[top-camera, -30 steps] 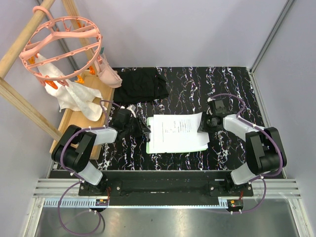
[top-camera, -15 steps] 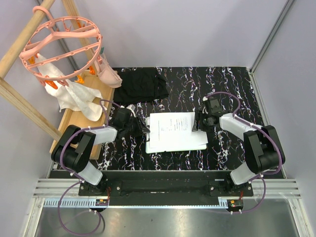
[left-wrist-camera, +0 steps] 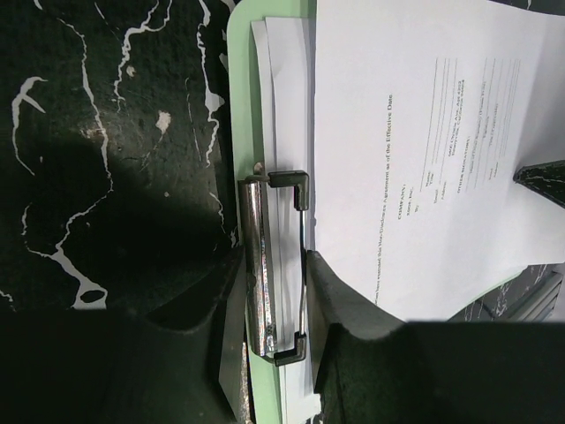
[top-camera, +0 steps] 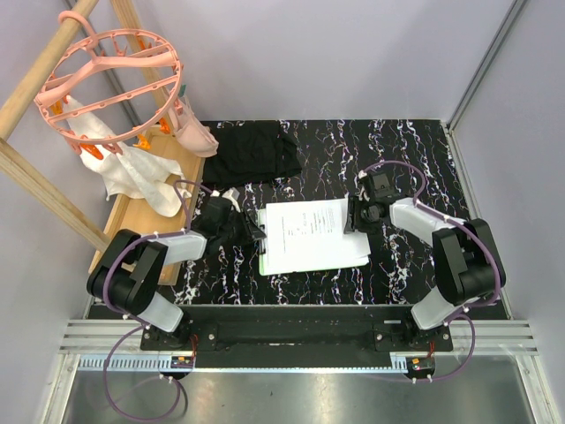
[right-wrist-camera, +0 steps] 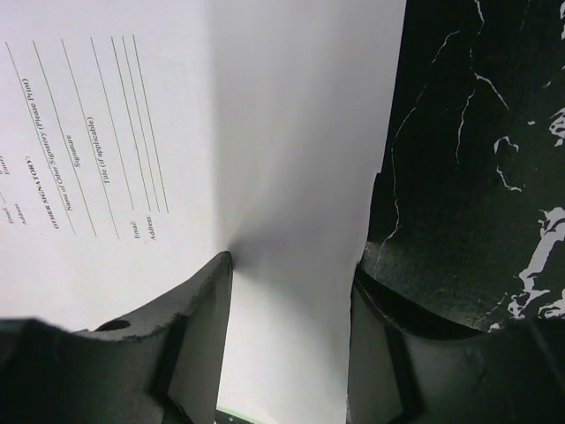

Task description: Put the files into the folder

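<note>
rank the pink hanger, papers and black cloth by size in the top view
1. pink hanger, though it hangs nearer the camera, so its lead is unsure
2. papers
3. black cloth, only slightly smaller than the papers

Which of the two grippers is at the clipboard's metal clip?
The left gripper: it grips the dark metal clip of the light-green clipboard. The right gripper sits at the opposite edge, over the white paper sheets.

Left gripper [left-wrist-camera: 275, 278] pinched narrow, right gripper [right-wrist-camera: 291, 265] with jaws parted.
</note>
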Robot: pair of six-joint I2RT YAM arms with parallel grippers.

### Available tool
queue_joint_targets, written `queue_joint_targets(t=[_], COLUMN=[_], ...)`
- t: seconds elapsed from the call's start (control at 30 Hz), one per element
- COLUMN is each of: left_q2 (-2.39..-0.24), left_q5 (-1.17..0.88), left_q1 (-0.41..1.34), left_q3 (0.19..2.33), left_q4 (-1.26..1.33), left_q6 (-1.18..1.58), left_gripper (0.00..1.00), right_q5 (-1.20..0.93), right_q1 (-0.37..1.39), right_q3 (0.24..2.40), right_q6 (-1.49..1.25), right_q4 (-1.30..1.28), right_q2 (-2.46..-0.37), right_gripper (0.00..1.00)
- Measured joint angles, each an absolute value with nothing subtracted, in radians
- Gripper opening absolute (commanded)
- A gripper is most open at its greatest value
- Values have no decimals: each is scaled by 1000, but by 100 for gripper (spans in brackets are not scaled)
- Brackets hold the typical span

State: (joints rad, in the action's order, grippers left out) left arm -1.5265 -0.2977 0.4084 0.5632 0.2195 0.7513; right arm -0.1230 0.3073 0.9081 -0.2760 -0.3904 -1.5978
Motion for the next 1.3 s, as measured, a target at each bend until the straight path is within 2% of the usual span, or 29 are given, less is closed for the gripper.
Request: queue_joint_targets(t=[0.23, 0.4, 0.83, 1.17, 1.3], left_q2=[-1524, -1524, -1517, -1498, -1499], left_q5=[-276, -257, -203, -126, -125], left_q1=[408, 408, 414, 454, 454], left_q3=[560, 560, 561, 561, 561], left_q4=[238, 233, 226, 215, 220], left_q6=[744, 746, 745, 713, 717], left_gripper=[0, 0, 0, 0, 0], right_q5=[-121, -104, -37, -38, -47], right_q1=[315, 339, 408, 419, 421], right_q3=[928, 941, 959, 986, 993], right_q6=[-260, -250, -252, -263, -270], right_q4=[-395, -398, -431, -443, -442], right_q2=[-1619, -1637, -1658, -1670, -1672], right_gripper=[54, 59, 65, 74, 82])
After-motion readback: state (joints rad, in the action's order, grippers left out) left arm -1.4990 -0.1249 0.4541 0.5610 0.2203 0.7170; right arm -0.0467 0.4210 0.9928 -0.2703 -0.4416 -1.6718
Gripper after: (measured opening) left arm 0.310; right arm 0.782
